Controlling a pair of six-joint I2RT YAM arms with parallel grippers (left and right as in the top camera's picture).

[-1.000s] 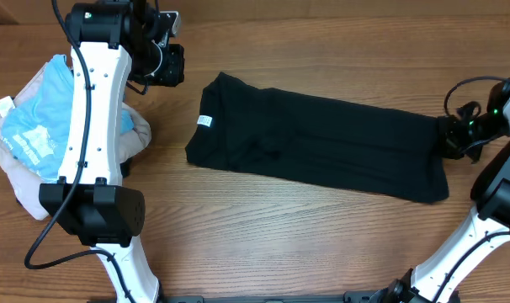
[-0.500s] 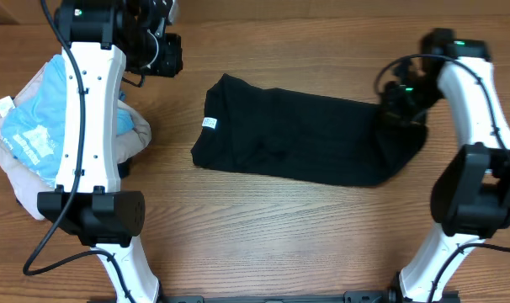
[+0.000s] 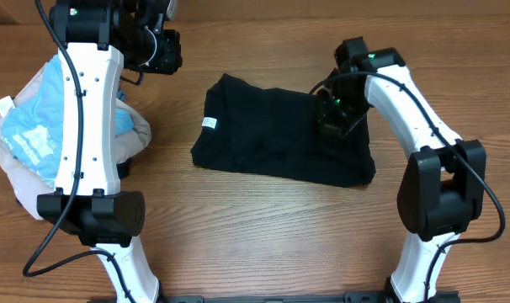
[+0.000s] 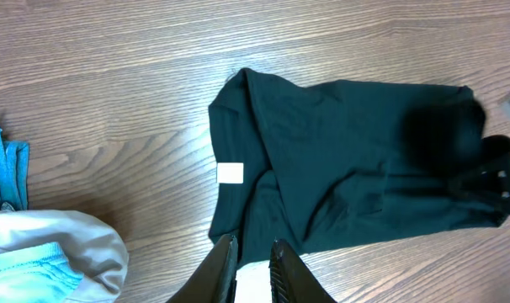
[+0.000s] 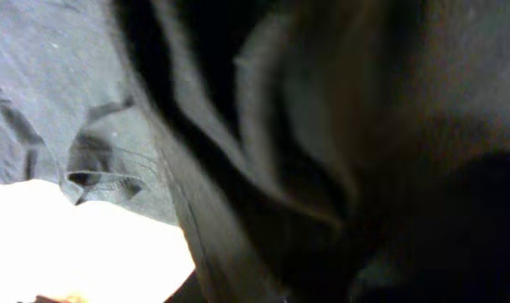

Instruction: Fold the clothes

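One black shirt (image 3: 272, 143), one blue garment (image 3: 36, 118), one beige garment (image 3: 7, 164), on table (image 3: 255, 236).

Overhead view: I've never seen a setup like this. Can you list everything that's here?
black shirt: one, black, middle of the table, right end doubled over
neck label: one, white, shirt's left end
light blue garment: one, blue with white print, left pile
beige-pink garment: one, pale, under the blue one
table: one, brown wood
left gripper: one, black, above the table's far left
right gripper: one, black, on the shirt's fold
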